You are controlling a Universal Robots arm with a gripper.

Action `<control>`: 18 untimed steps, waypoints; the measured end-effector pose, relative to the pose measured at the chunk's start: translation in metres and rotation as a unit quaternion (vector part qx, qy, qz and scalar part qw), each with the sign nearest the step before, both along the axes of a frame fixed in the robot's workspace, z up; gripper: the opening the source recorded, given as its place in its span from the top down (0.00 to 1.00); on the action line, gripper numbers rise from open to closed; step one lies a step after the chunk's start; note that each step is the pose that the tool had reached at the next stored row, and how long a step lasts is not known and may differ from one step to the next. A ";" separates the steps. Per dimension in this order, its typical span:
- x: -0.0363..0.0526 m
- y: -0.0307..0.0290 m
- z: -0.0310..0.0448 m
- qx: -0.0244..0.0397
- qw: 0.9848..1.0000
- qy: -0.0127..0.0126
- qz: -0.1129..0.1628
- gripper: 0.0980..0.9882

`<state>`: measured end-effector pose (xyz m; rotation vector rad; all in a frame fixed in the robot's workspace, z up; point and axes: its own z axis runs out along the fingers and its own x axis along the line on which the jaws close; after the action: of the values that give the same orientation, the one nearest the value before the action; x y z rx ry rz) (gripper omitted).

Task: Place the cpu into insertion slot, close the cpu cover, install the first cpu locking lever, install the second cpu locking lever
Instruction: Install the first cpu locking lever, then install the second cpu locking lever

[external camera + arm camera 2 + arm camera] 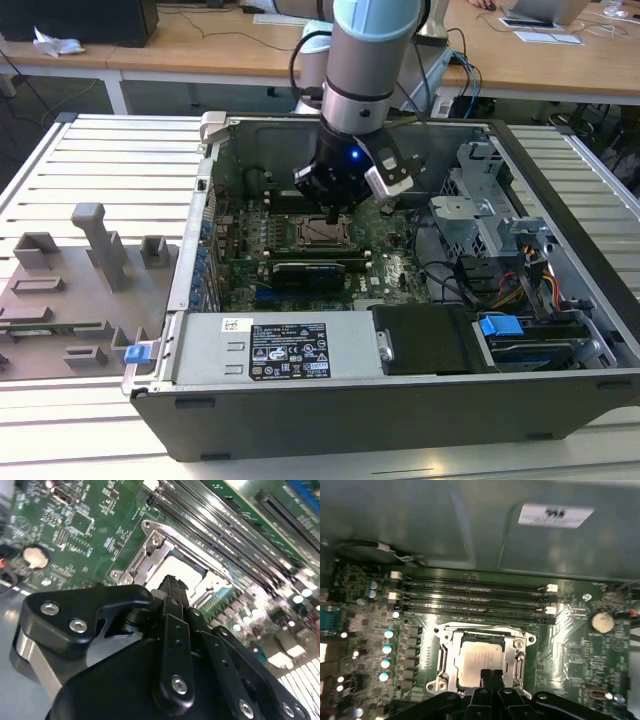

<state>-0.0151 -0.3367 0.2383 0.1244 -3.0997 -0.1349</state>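
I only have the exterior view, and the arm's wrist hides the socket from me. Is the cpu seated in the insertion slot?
Observer: Yes. In the first wrist view the cpu lies flat inside the insertion slot, silvery top up.
Operator: And the cover, up or down?
Observer: Down. The cpu cover lies flat around the cpu, which shows through its square opening.
Operator: Where exactly is the gripper?
Observer: The gripper is shut, with its tips at one edge of the cpu. I cannot tell whether they touch it.
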 end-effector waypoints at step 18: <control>0.0000 0.0000 0.0351 -0.001 1.000 0.000 0.000 0.99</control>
<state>-0.0151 -0.3367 0.2734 0.1243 -3.0998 -0.1332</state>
